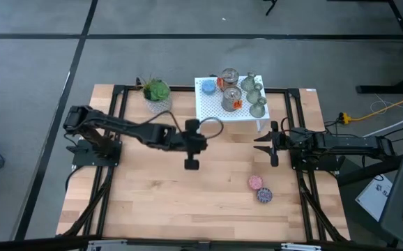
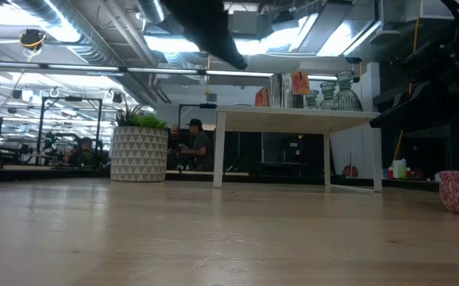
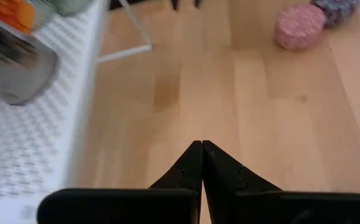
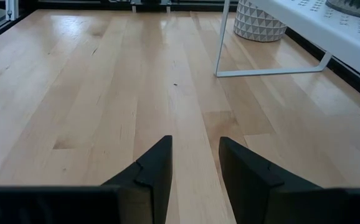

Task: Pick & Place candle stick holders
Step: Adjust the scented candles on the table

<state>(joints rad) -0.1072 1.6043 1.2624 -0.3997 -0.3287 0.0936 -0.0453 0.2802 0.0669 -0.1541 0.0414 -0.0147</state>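
Three olive-grey candle stick holders (image 1: 256, 96) stand on their bases at the right end of a small white raised shelf (image 1: 212, 108) at the table's far middle; the low view shows them too (image 2: 337, 91). My left gripper (image 1: 192, 164) hovers shut and empty above the table's middle, near the shelf's front-left corner; its closed fingertips show in the left wrist view (image 3: 202, 149). My right gripper (image 1: 268, 143) is open and empty at the table's right, just in front of the shelf's right leg; its fingers show in the right wrist view (image 4: 195, 146).
The shelf also holds a blue disc (image 1: 207, 86) and metal cans (image 1: 230, 99). A pink disc (image 1: 256, 182) and a purple disc (image 1: 264, 195) lie on the table's near right. A potted plant (image 1: 157, 94) stands on the table just left of the shelf.
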